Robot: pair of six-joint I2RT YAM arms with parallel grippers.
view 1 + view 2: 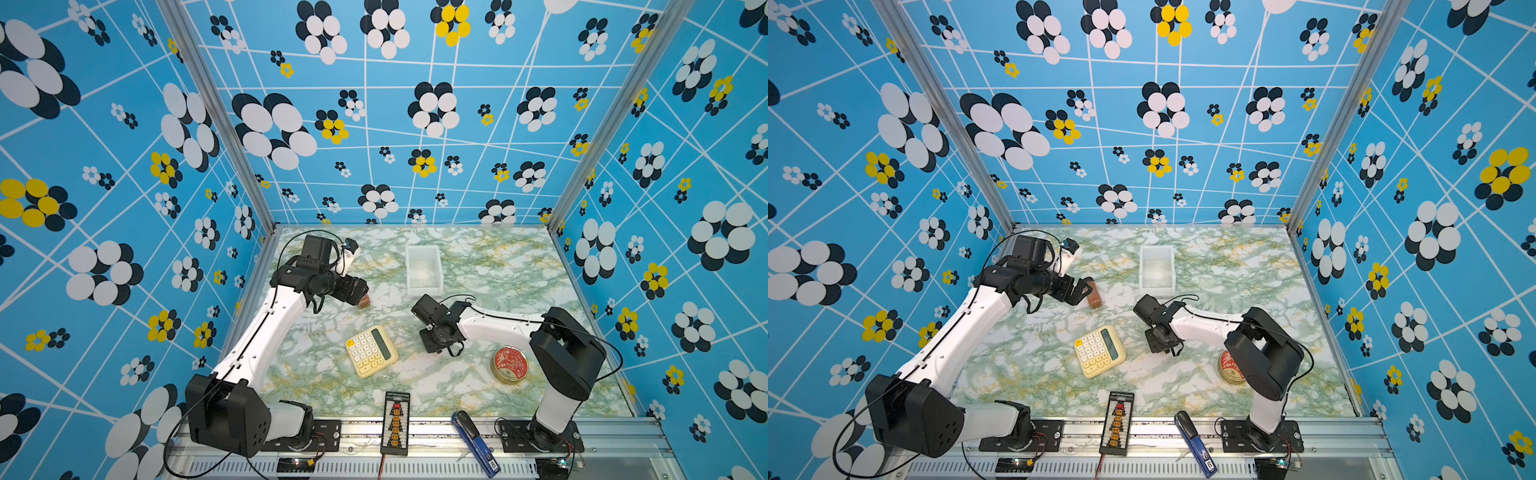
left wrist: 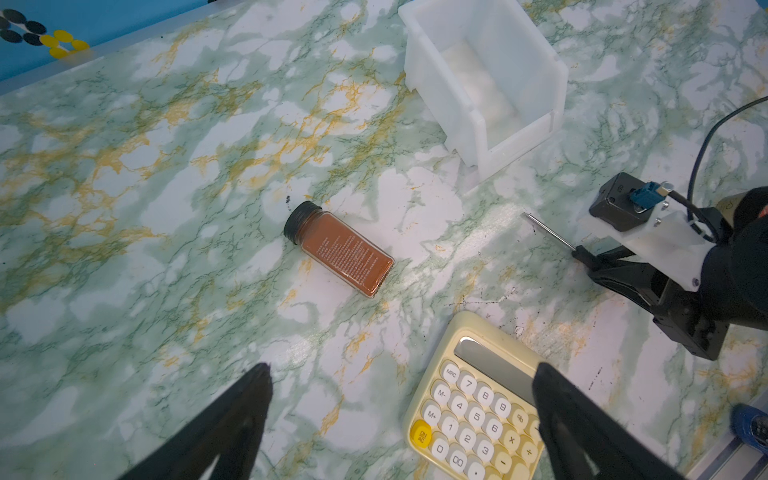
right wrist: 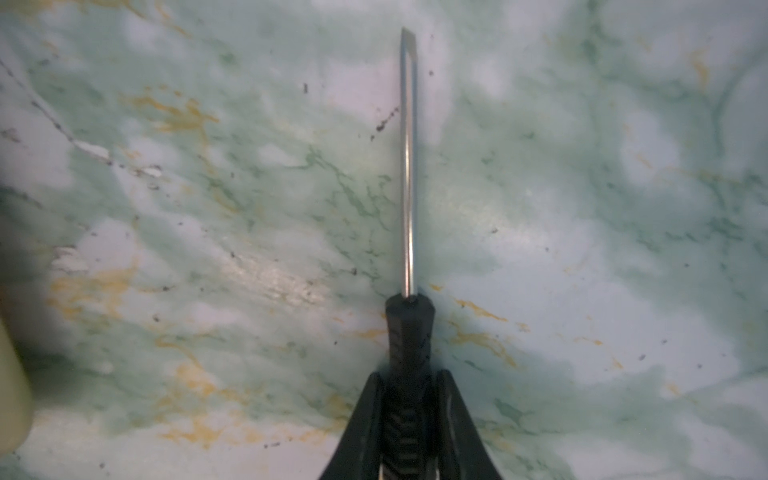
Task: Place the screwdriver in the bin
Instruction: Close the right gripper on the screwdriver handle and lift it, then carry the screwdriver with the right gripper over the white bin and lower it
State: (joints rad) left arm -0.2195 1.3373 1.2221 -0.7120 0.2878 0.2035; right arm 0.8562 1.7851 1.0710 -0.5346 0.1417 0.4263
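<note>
Green-and-white marbled counter [image 1: 457, 386] carries a white rectangular plastic open-topped bin [image 1: 424, 288] at the far middle and a pale yellow calculator [image 1: 371, 351] nearer. Left gripper [image 2: 402, 368] hangs spread and empty at far left. Right gripper [image 3: 409, 376] is pinched on the black handle of the slim grey-shafted screwdriver [image 3: 408, 166], outside the bin, between its near wall and the calculator's right side, its tip pointing toward the bin.
</note>
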